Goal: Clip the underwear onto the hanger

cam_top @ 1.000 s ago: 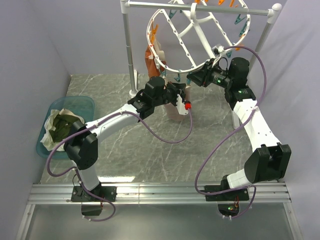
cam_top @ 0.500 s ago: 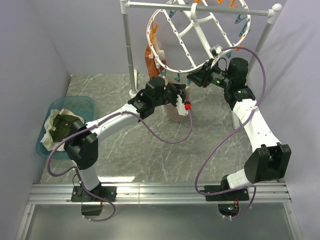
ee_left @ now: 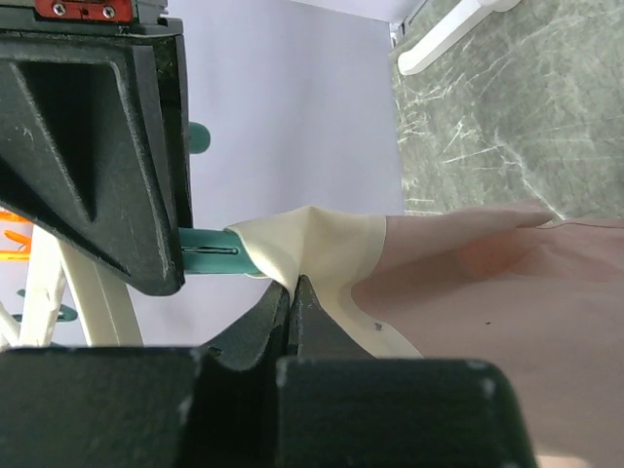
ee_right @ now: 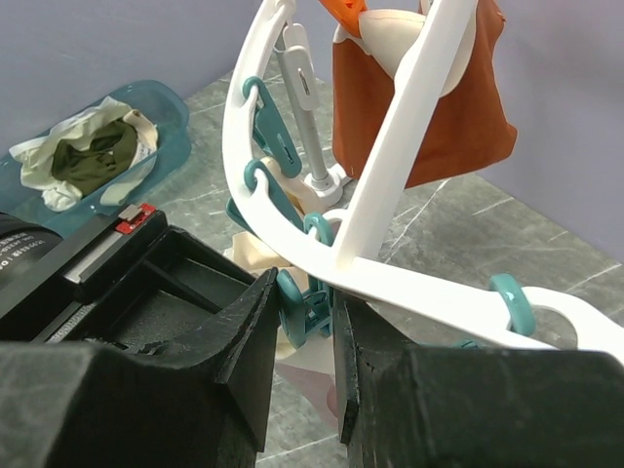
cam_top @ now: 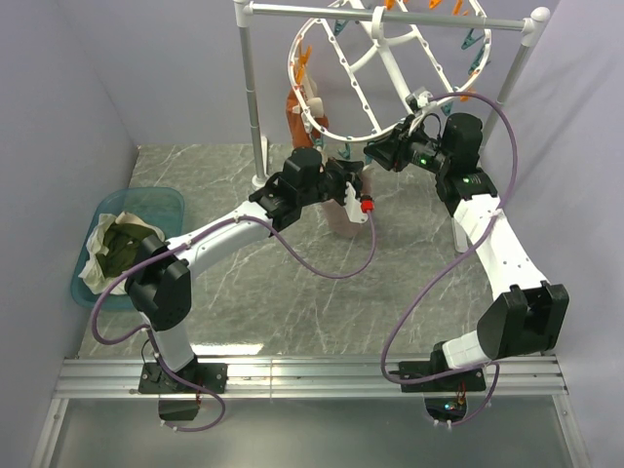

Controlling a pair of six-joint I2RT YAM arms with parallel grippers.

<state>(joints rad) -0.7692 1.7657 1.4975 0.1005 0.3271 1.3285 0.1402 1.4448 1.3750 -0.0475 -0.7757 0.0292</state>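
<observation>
Both left fingers (ee_left: 255, 336) on underwear (ee_left: 468, 292) edge

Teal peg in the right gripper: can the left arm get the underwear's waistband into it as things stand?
Probably yes. The left gripper holds the underwear by its waistband at the tip of the teal peg, nothing between. The right gripper clamps that peg on the hanger; whether its mouth is open is unclear.

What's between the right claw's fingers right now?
A teal peg on the hanger rim, gripped by the right claw, as the right wrist view shows.

Bright even light, soft shadows
</observation>
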